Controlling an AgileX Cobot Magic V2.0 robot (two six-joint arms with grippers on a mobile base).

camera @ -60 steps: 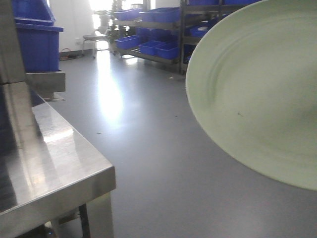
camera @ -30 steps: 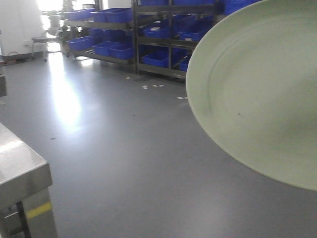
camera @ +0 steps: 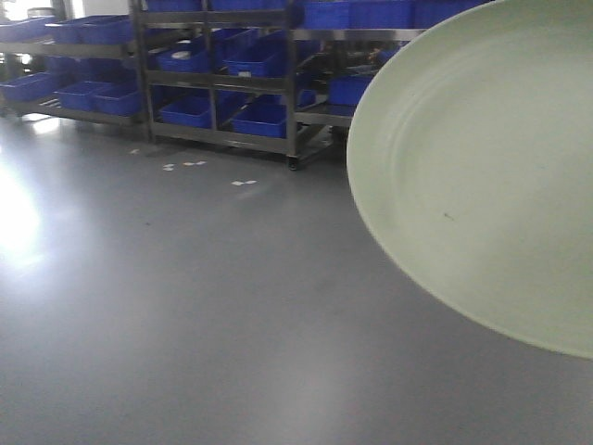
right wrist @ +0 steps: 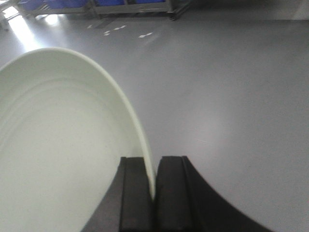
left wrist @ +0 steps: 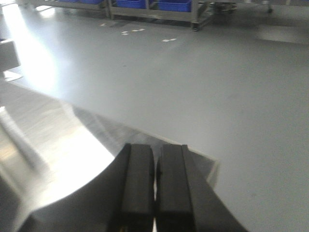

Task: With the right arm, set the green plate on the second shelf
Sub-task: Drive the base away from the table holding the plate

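Observation:
The green plate (camera: 482, 176) fills the right side of the front view, tilted up on edge with its inner face and a tiny dark speck towards the camera. In the right wrist view the plate (right wrist: 63, 145) spreads to the left, and my right gripper (right wrist: 154, 164) is shut on its rim, one finger on each side. My left gripper (left wrist: 155, 152) is shut with nothing between its fingers, hanging over the corner of a steel table (left wrist: 58, 130). I cannot tell which shelf in view is the second shelf.
Metal racks (camera: 292, 102) loaded with blue bins (camera: 190, 111) line the far side of the room. Grey floor (camera: 204, 315) with small white marks (camera: 243, 183) lies between me and the racks. Strong glare falls on the floor at the left.
The front view has swung right: the steel table slid out at the left and the racks with blue bins shifted left. The plate keeps the same place in the view.

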